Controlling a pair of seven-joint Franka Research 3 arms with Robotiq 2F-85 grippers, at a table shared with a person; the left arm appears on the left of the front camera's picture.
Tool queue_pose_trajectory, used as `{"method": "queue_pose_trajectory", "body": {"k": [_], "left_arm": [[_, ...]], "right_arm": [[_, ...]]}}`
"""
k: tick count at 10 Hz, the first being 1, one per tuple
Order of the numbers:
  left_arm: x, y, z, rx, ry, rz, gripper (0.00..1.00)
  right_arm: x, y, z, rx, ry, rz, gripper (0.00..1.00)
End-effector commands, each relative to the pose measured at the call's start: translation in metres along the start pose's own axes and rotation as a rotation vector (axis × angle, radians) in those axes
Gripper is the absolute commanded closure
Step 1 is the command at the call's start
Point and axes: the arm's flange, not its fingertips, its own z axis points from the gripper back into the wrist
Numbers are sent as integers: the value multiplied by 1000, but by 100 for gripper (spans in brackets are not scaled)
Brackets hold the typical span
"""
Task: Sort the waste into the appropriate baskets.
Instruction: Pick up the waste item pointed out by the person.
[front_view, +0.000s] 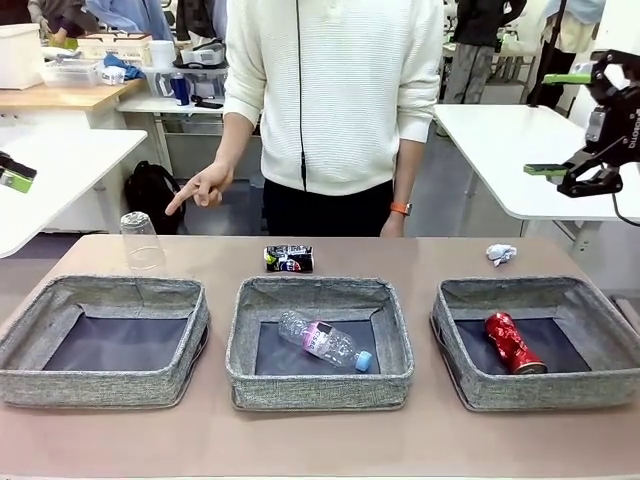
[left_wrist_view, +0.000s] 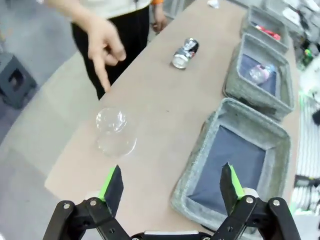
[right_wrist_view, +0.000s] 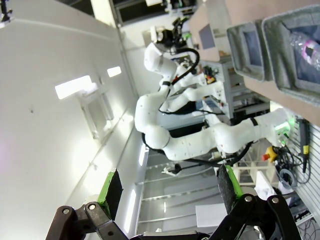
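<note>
You have two items sorted: the bottle (front_view: 325, 341) lies in the middle basket (front_view: 320, 290) and the red can (front_view: 514, 343) in the right basket (front_view: 535, 288). Three wait on the table behind the baskets: upturned cup (front_view: 141, 243), dark can (front_view: 289, 259), paper ball (front_view: 501, 254). The left basket (front_view: 105, 290) holds nothing. The person's hand (front_view: 203, 187) points towards the cup; your left gripper (left_wrist_view: 171, 172) hangs off to the left of it, spread and empty, and your right gripper (front_view: 555, 122) is raised aside, also spread

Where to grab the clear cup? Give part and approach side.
Probably best to take the clear cup across its side walls, near the closed top, coming down from above with the left pincer. It stands mouth-down behind the left basket, so no rim is open to pinch.
</note>
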Motion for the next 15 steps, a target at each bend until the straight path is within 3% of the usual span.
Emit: {"method": "queue_pose_trajectory", "body": {"k": [1, 2, 5, 8, 11, 15], "left_arm": [[-10, 32, -8, -126, -17, -227, 0], [-20, 42, -13, -208, -3, -266, 0], [-42, 76, -41, -234, 4, -267, 0], [-44, 122, -81, -179, -21, -135, 0], [-50, 160, -116, -229, -34, -61, 0], [-60, 173, -144, -262, -39, -62, 0]], "right_arm": [[-1, 2, 0, 3, 2, 11, 0], [-1, 2, 0, 3, 2, 11, 0], [-1, 2, 0, 3, 2, 11, 0], [-1, 2, 0, 3, 2, 11, 0], [-1, 2, 0, 3, 2, 11, 0], [-1, 2, 0, 3, 2, 11, 0]]}}
